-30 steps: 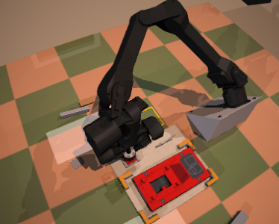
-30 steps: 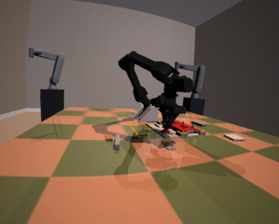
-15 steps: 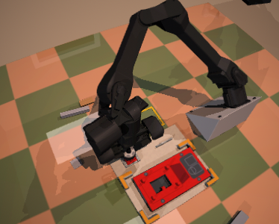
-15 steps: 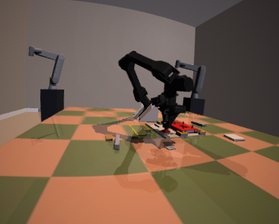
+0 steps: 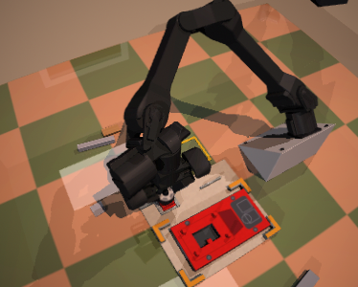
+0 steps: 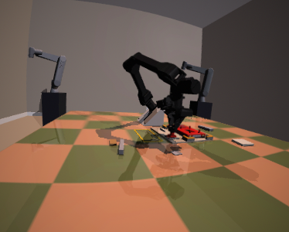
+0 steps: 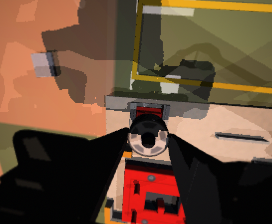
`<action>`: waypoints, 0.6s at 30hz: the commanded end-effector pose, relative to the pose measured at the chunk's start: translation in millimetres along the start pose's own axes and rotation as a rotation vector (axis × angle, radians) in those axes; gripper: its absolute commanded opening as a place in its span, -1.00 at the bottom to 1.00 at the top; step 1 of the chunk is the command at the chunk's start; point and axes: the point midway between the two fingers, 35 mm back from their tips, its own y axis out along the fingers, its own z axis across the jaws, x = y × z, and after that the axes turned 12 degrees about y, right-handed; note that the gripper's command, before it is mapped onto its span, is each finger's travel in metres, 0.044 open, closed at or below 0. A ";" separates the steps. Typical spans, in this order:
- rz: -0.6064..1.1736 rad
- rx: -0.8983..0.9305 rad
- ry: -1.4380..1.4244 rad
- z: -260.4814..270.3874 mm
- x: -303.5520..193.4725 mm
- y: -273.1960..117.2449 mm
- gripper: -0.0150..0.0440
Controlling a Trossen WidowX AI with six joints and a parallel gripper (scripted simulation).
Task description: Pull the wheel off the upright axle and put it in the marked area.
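Observation:
The wheel (image 5: 167, 197) (image 7: 156, 148), a small round part with a pale top face and dark sides, is around the upright axle on a small red base (image 5: 167, 207) (image 7: 149, 111). My gripper (image 7: 148, 134) is shut on the wheel, one finger at each side of it. In the top and exterior views the gripper points down at the wheel, and the arm hides much of it. The dark centre of the wheel shows in the wrist view; how far down the axle it sits is hard to tell. The marked area, a yellow outline (image 5: 203, 149) (image 6: 140, 135) (image 7: 136, 50), lies beside the board.
A beige board (image 5: 222, 172) (image 7: 237, 120) carries the wheel's base and a red panel (image 5: 185, 246) (image 7: 137, 172) with pegs, between orange corner brackets. A grey bar (image 5: 96, 144) (image 6: 121, 147), an orange block (image 5: 111, 131) (image 6: 113, 142) and a small grey block (image 5: 98, 208) (image 7: 43, 65) lie nearby.

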 end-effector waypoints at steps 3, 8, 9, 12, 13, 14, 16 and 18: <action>0.004 0.005 0.005 1.3 -0.6 -4.1 -0.49; 0.003 0.005 0.004 1.3 -0.7 -5.8 -0.49; 0.003 0.005 0.004 1.3 -0.7 -6.1 -0.49; 0.003 0.005 0.004 1.3 -0.7 -7.1 -0.49; 0.003 0.005 0.004 1.3 -0.7 -7.4 -0.49; 0.003 0.005 0.004 1.3 -0.7 -7.7 -0.49; 0.003 0.005 0.004 1.3 -0.7 -8.4 -0.49; 0.003 0.005 0.004 1.3 -0.7 -9.1 -0.49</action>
